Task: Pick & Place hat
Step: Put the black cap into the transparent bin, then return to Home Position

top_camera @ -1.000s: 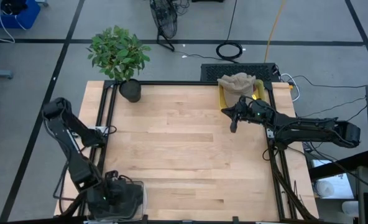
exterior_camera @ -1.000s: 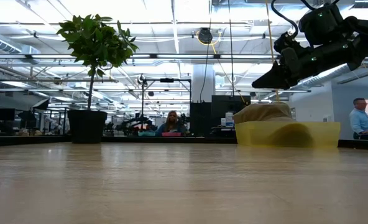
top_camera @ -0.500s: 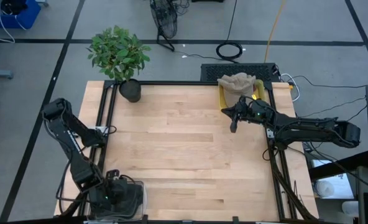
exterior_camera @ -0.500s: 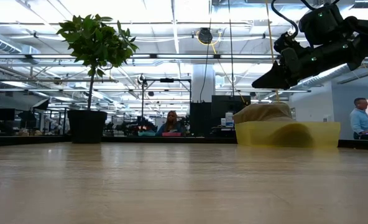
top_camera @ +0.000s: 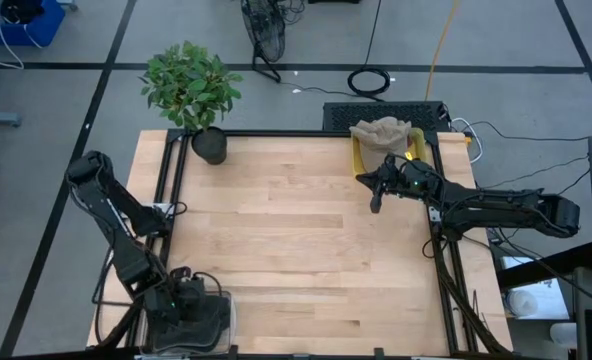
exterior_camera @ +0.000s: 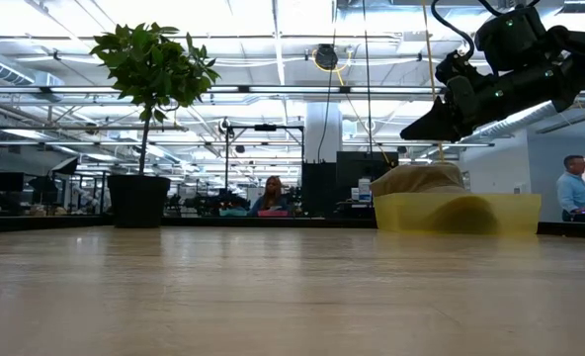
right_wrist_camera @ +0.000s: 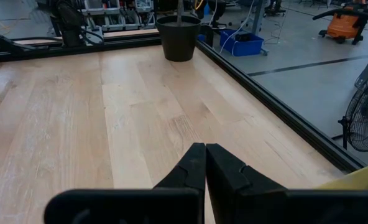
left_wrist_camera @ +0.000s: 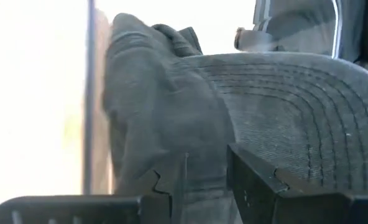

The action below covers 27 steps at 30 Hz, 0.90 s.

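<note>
1. At the near-left corner of the tabletop (top_camera: 296,250), the left gripper (top_camera: 179,308) points down onto a dark grey cap (top_camera: 212,318) that lies right at that corner.
2. In the left wrist view the cap (left_wrist_camera: 283,106) fills the frame, with rows of stitching curving across its brim. The left gripper (left_wrist_camera: 206,168) has its 2 fingers just over the grey cloth, jaws partway open and not grasping it.
3. The middle of the tabletop is bare wood planks.
4. Toward the far-right corner, the right gripper (top_camera: 376,205) hangs in the air above the wood, just beside the yellow bin (top_camera: 357,160) on its near side. In the low view the right gripper (exterior_camera: 411,133) is well off the surface and higher than the bin's rim.
5. The right wrist view shows the right gripper (right_wrist_camera: 205,149) with both fingers pressed together, clenched on nothing.
6. The yellow bin (exterior_camera: 500,213) sits at the far edge, near the far-right corner. A tan hat (top_camera: 381,135) is heaped in it and rises above its wall.
7. At the far-left corner stands a potted plant (top_camera: 191,85) in a dark pot.
8. Beyond the table, a floor fan (top_camera: 264,30) stands on the grey floor. The low view shows 1 seated person (exterior_camera: 273,193) and 1 standing person (exterior_camera: 572,188) in the room behind.
</note>
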Each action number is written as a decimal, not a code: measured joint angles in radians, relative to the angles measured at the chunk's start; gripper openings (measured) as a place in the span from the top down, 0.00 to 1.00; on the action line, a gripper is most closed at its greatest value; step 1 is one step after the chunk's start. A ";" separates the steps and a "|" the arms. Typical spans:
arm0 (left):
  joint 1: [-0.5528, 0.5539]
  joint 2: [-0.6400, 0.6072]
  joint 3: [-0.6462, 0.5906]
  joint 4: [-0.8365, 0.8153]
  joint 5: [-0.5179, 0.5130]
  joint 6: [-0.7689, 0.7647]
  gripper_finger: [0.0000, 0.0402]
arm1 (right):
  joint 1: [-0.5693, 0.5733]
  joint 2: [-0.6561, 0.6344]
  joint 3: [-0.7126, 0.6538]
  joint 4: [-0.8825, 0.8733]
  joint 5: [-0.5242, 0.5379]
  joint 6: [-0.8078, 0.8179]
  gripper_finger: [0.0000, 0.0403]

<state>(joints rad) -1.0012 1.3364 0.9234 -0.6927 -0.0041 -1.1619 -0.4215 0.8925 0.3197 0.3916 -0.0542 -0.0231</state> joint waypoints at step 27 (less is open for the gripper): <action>0.236 -0.186 0.002 0.175 -0.786 0.555 0.70 | 0.000 0.000 0.000 0.000 0.000 0.000 1.00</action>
<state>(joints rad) -0.7648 1.1500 0.9257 -0.5181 -0.7903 -0.6071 -0.4217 0.8925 0.3195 0.3920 -0.0540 -0.0228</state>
